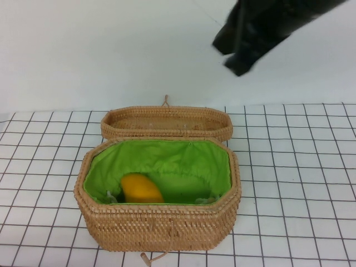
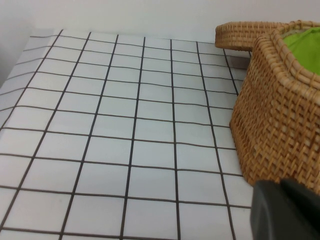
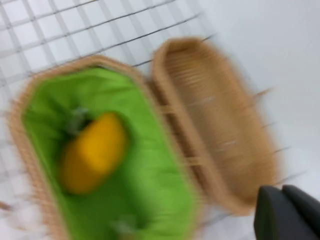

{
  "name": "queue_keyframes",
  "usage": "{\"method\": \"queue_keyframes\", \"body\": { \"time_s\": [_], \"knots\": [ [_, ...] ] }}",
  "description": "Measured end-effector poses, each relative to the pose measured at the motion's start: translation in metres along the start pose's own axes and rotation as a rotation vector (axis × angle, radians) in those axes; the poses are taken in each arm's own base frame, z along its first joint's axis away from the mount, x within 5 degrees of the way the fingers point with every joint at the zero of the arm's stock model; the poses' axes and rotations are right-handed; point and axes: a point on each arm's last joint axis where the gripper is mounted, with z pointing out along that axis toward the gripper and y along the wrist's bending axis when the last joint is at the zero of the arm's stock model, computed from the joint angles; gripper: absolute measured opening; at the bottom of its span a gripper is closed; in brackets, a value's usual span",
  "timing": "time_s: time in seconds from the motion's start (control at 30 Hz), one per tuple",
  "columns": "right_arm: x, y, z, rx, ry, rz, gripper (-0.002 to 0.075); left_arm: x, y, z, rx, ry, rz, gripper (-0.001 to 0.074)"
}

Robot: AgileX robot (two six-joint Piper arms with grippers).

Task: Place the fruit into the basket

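Fruit (image 1: 141, 188) is sitting inside the basket (image 1: 161, 225), lower centre, so you're looking at placement done. Right gripper (image 1: 245, 58) is hanging upper right, grip state unreadable. Left gripper (image 2: 285, 210) is parked beside the basket, also unreadable. Next: retract clear.

One fruit (image 1: 141, 188) lies in one basket (image 1: 161, 227), lower centre of the high view. One lid (image 1: 167, 123) sits just above it. Two grippers — the right gripper (image 1: 240, 62) at the upper right, the left gripper (image 2: 282, 210) in its wrist view's lower right corner — complete the count.
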Motion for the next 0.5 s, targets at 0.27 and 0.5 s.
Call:
{"method": "queue_keyframes", "body": {
  "time_s": [0.27,0.5],
  "knots": [
    [0.05,-0.006,-0.058,0.232,-0.067,0.044,-0.0002,0.0,0.0,0.0,0.0,0.0,0.0,0.0001],
    [0.113,-0.02,-0.111,0.437,-0.26,0.514,-0.0002,0.0,0.0,0.0,0.0,0.0,0.0,0.0001]
  ]
}}
